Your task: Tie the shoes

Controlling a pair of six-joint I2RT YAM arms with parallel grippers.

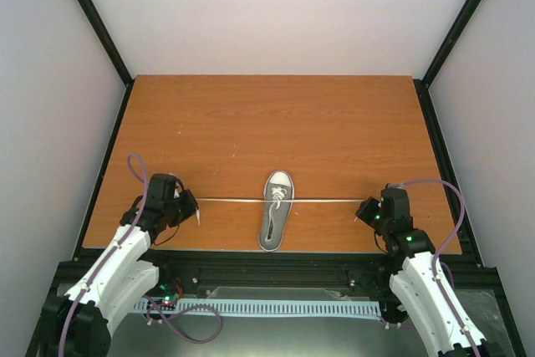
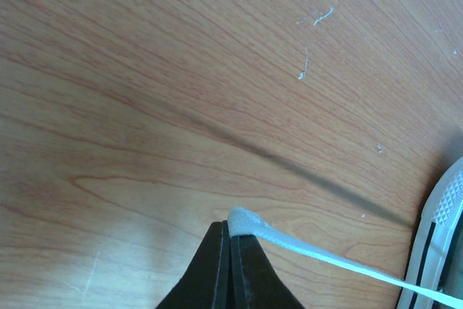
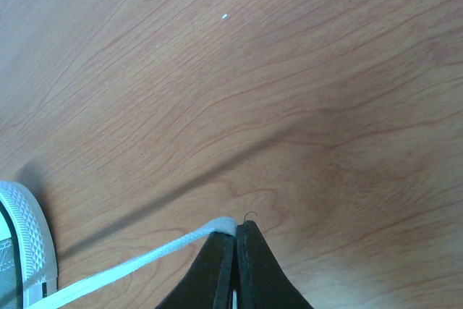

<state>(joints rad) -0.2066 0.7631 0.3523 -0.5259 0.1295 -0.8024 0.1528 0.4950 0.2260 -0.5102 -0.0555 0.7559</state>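
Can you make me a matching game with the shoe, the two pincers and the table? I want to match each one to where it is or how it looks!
Things:
1. sneaker
2. left pincer
3. right pincer
4. table

Match with:
A. brown wood
B. shut on the lace pulled out to the right
C. grey with a white toe, in the middle
D. shut on the lace pulled out to the left

Pairs: 1-C, 2-D, 3-B, 4-A

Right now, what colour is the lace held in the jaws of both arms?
White; the lace shows best in the left wrist view.
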